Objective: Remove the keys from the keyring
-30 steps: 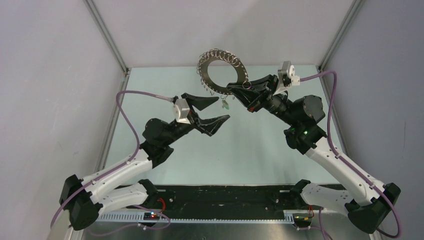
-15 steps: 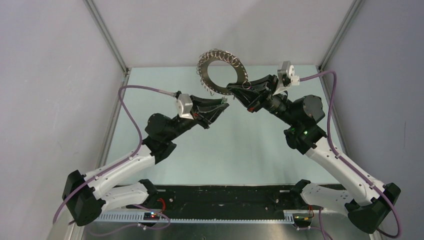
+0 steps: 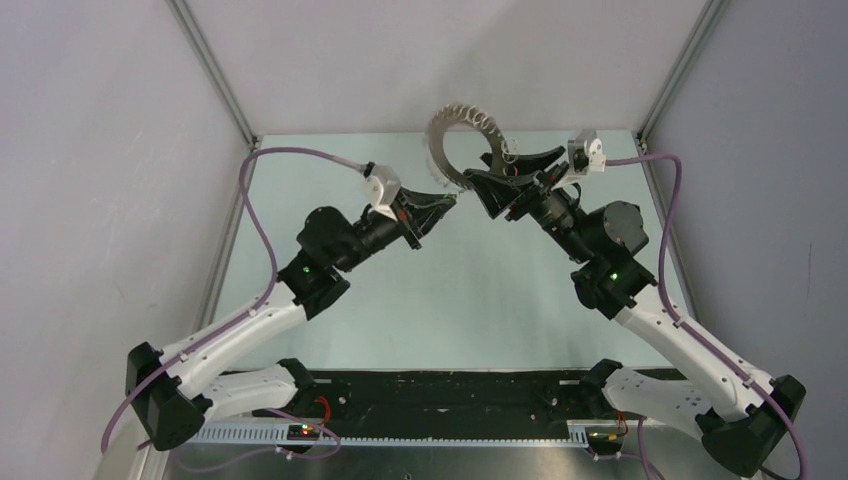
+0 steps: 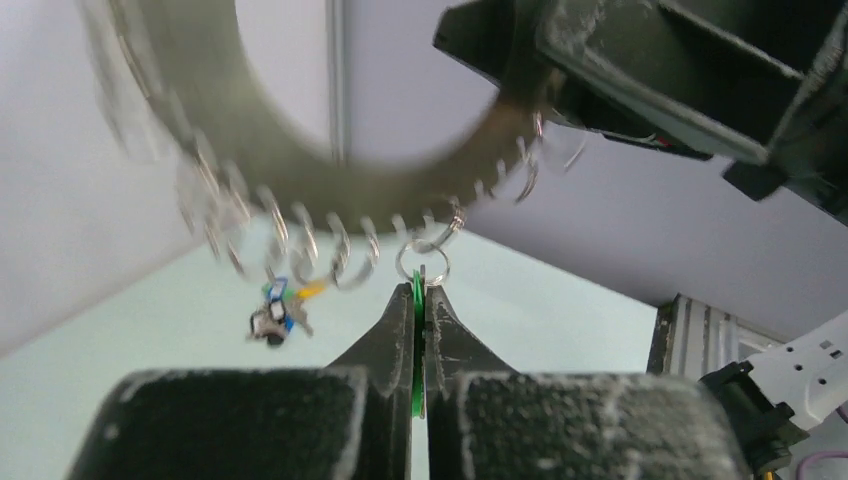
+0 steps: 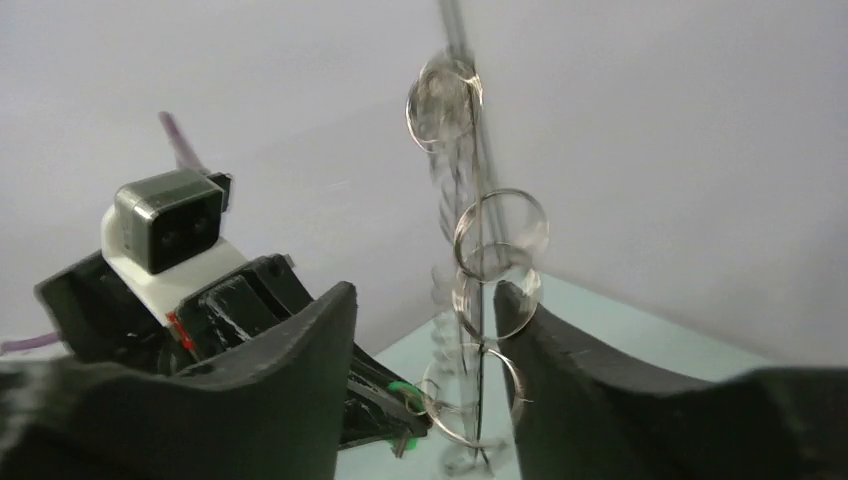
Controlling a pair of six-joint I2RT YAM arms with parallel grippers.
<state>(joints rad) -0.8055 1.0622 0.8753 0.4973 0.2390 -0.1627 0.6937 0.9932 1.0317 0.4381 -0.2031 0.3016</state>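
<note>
1. Keyring [image 4: 240, 130], a large flat grey metal ring with small wire loops all round its rim, hangs in the air above the far part of the desk [image 3: 470, 300]. It is tilted, so the right wrist view sees it almost edge-on.
2. One green-headed key [image 4: 417, 335] joins the lowest part of the rim through a small split ring [image 4: 422, 262]. The flat head stands on edge, its long axis running from the fingertips straight toward that link.
3. A small bunch with blue and yellow heads [image 4: 275, 312] lies on the desk beyond the rim, a little to one side, apart from both hands.
4. The left hand [image 4: 420, 295] is pinched narrow on the green head, its fingers nearly meeting. It is the nearer hand, and the link lies directly ahead of its tips.
5. The right hand [image 3: 490, 175] meets the rim on the opposite side. In its wrist view the fingers [image 5: 300, 380] stand apart with the ring between them; whether they clamp it or merely hook it, I cannot tell.
6. The coming move seems to turn on the line from key through split ring to rim. A straight pull back along the left hand's axis would probably drag the whole keyring, so the key likely needs working round the split ring's coil while the right hand braces.
</note>
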